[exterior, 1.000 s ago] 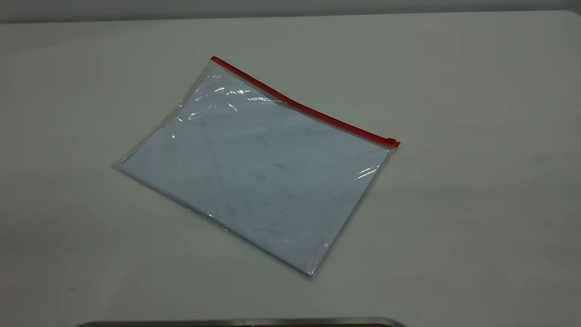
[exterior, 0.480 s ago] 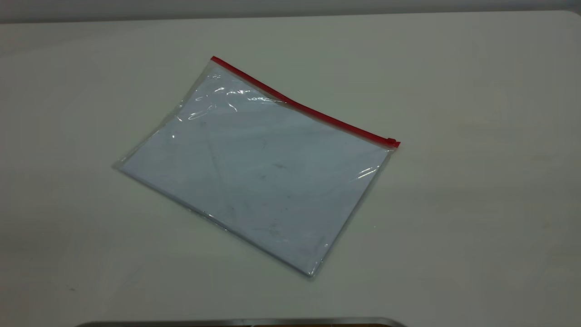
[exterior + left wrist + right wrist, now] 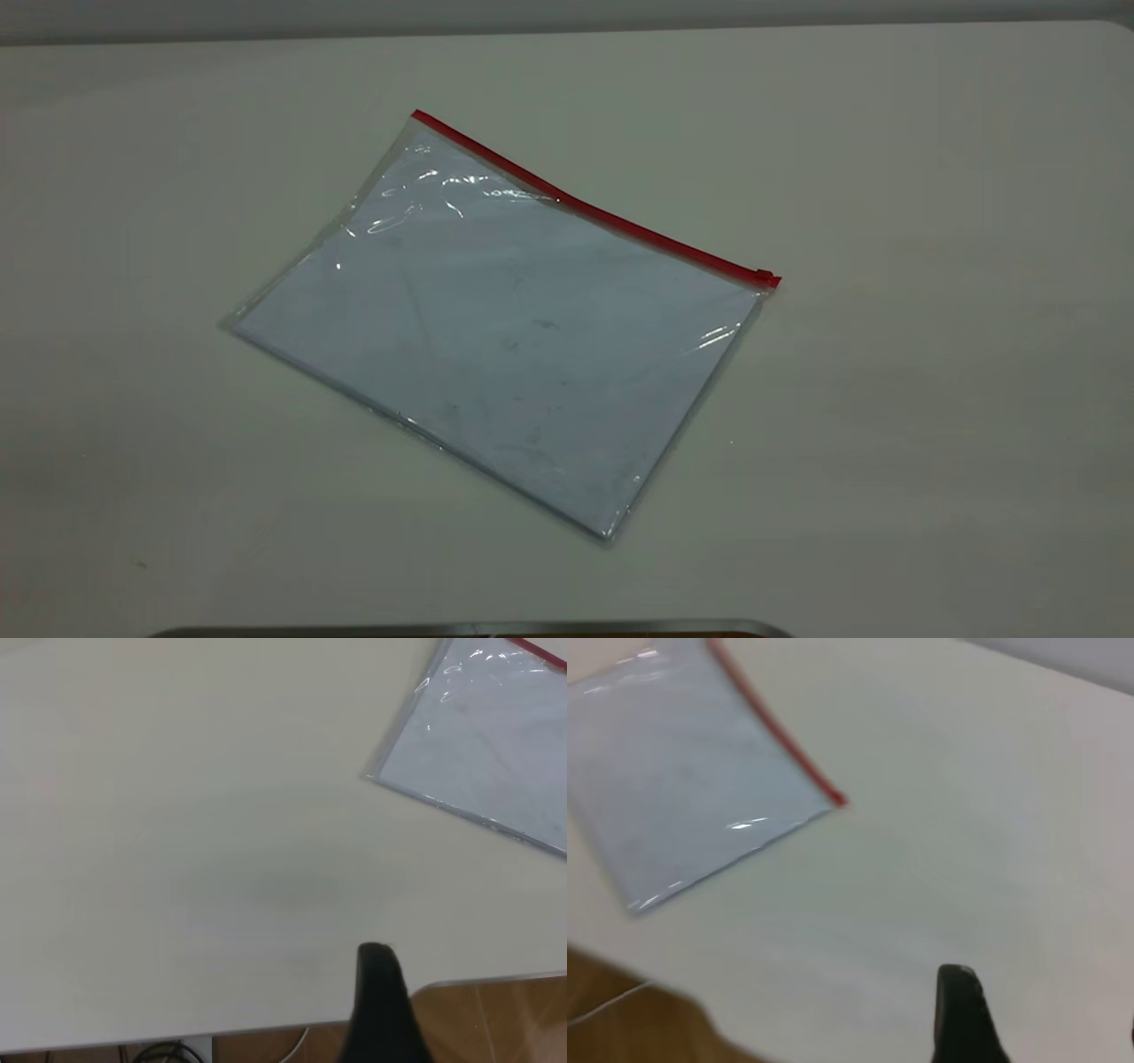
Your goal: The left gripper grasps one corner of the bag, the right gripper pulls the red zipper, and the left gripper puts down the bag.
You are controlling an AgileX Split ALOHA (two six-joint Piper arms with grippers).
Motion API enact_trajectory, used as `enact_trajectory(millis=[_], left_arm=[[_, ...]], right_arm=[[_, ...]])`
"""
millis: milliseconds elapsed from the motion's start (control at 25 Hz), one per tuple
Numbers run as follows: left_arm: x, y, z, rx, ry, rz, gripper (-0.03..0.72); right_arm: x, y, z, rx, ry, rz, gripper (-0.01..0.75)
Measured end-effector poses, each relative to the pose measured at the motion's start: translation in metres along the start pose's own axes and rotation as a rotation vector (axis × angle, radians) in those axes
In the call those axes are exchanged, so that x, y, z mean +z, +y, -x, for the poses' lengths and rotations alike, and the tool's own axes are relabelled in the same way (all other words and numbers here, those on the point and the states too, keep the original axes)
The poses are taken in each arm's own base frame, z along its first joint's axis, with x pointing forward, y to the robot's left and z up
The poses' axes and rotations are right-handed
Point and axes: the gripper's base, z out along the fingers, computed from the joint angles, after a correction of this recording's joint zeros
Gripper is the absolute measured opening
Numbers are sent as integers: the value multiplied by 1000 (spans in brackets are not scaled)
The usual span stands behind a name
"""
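Both end effectors sit off the bag [image 3: 496, 337], which lies flat mid-tabletop [image 3: 930, 399]; the left is open, the right part open. The red zipper [image 3: 594, 211] runs diagonally, its slider end toward my right arm.

Overhead exterior; bag [image 3: 496, 346] perhaps shared.

Clear bag [image 3: 496, 337], white paper showing through, faint grey smudges. Red zipper [image 3: 585, 206] along edge toward 1 o'clock, red slider tab [image 3: 764, 276]. Off-white table [image 3: 930, 399]. Black gripper fingers [image 3: 381, 1010].
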Motion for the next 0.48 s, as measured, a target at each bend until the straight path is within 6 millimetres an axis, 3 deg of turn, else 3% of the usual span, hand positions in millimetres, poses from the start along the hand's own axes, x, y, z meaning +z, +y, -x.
enact_trajectory(millis=[480], left_arm=[[0,0,0,1,0,0,588]], right_arm=[[1,-8,-2,175,32,-221,484]])
